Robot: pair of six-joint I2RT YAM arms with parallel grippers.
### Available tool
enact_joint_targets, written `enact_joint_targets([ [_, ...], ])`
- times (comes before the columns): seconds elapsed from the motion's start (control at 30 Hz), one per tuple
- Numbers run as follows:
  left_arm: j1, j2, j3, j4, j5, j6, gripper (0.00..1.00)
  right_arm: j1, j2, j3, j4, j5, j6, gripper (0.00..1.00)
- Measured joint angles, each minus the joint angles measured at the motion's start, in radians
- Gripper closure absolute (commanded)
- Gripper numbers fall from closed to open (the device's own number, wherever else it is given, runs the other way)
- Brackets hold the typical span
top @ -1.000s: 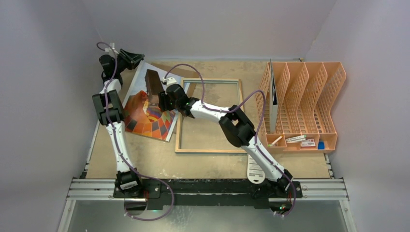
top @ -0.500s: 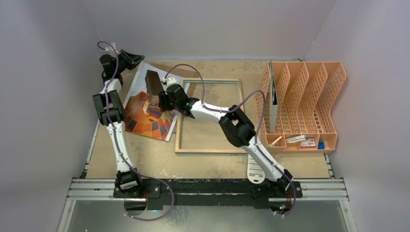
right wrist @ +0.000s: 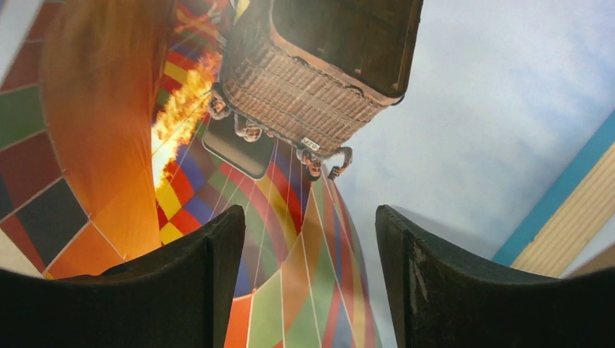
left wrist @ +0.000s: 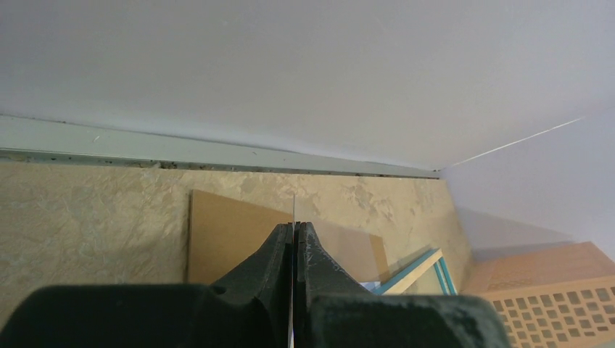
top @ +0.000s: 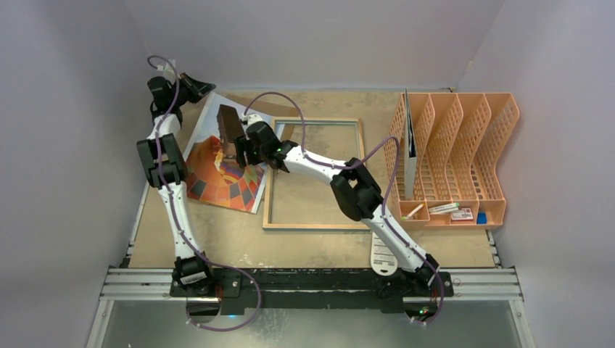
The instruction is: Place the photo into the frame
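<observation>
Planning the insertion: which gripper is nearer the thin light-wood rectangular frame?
Right. The right gripper is open above the balloon photo, left of the frame; the left gripper pinches the photo's far edge, farther left.

From above, the right end effector [top: 236,147] covers part of the photo [top: 217,185], and its arm crosses the frame [top: 316,226] on the left rail. Small items in the orange organizer [top: 499,156] front tray are too small to name.

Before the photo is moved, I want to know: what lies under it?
Under the photo, held at its far edge by the left gripper, a brown backing board lies on the table. The print covers the rest of the board.
</observation>
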Motion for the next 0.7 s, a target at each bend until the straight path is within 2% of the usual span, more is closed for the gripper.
enact_joint_targets([
  [0.1, 0.000, -0.051, 0.000, -0.072, -0.016, 0.066, 1.00, 0.000, 0.000, 0.044, -0.063, -0.009, 0.009, 0.24],
  [0.33, 0.008, -0.241, 0.000, -0.174, -0.043, 0.178, 1.00, -0.004, -0.075, 0.040, -0.097, -0.038, 0.025, 0.22],
  [0.7, 0.021, -0.604, -0.112, -0.238, -0.139, 0.322, 1.00, -0.026, -0.383, -0.100, 0.045, -0.082, 0.054, 0.22],
])
